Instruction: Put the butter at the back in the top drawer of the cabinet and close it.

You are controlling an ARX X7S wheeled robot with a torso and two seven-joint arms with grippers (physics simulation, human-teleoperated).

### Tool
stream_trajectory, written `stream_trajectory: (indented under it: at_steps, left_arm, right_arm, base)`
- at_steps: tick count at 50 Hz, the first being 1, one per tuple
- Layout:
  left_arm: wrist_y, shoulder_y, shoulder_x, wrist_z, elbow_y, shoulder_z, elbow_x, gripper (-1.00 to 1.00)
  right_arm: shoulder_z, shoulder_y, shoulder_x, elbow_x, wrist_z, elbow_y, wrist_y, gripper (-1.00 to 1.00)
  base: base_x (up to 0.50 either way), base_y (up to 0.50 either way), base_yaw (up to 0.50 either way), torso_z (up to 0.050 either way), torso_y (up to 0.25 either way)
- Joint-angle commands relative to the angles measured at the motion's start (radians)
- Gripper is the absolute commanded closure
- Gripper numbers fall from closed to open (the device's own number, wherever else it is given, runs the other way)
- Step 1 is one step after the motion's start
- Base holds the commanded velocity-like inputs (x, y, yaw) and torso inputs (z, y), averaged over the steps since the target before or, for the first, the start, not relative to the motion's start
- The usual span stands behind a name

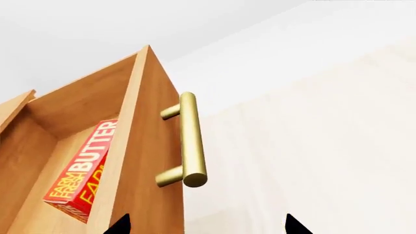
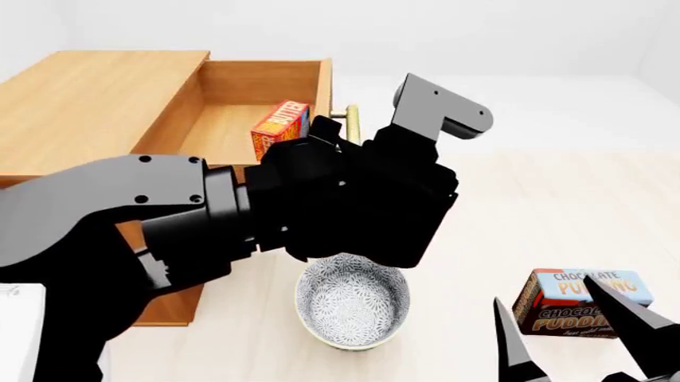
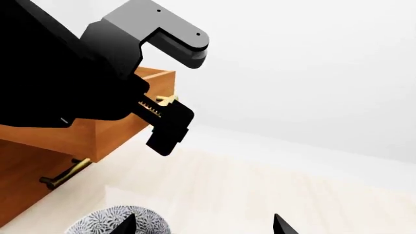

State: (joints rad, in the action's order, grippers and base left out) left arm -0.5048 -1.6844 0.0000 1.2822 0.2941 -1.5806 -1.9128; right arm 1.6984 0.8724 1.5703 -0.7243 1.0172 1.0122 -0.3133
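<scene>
The cabinet [image 2: 95, 103] stands at the left with its top drawer [image 2: 228, 119] pulled out. The butter [image 2: 279, 127], a red-and-orange carton, stands inside the drawer close to the front panel; in the left wrist view the butter [image 1: 81, 170] shows behind that panel. My left gripper [image 1: 206, 226] is open, its fingertips spread either side of the drawer front [image 1: 143, 161] and the brass handle [image 1: 189, 141], a short way back from them and touching neither. My right gripper [image 3: 204, 224] hangs open and empty low at the right, above the floor beside the bowl.
A patterned bowl [image 2: 351, 301] sits on the pale floor in front of the cabinet. A chocolate pudding box [image 2: 574, 306] lies to its right, just beyond my right fingers [image 2: 508, 338]. A lower drawer's handle [image 3: 65, 174] shows, that drawer closed. My left arm [image 2: 318, 207] blocks much of the head view.
</scene>
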Motion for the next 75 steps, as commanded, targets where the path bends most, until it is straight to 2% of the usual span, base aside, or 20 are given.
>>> stream_trajectory:
  at_steps: [1, 24, 31, 75]
  left_arm:
    - [0.008, 0.031, 0.0, -0.009, 0.014, -0.004, -0.009, -1.0]
    - [0.057, 0.075, 0.0, -0.005, 0.08, -0.005, -0.021, -1.0]
    - [0.058, 0.078, 0.0, 0.035, 0.101, -0.005, -0.023, -1.0]
    - [0.03, 0.087, 0.0, 0.084, 0.273, -0.007, -0.006, -1.0]
  right_arm:
    - [0.004, -0.004, 0.0, 0.003, -0.007, -0.011, -0.014, -1.0]
    - [-0.007, 0.002, 0.0, -0.009, -0.004, 0.004, 0.006, -1.0]
    - [-0.007, 0.001, 0.0, -0.006, -0.003, 0.006, 0.006, -1.0]
    - [-0.033, 0.018, 0.0, -0.034, -0.015, 0.034, 0.046, -1.0]
  base:
    - [0.0, 0.0, 0.0, 0.0, 0.0]
    - [0.0, 0.0, 0.0, 0.0, 0.0]
    - [0.0, 0.0, 0.0, 0.0, 0.0]
    - [0.0, 0.0, 0.0, 0.0, 0.0]
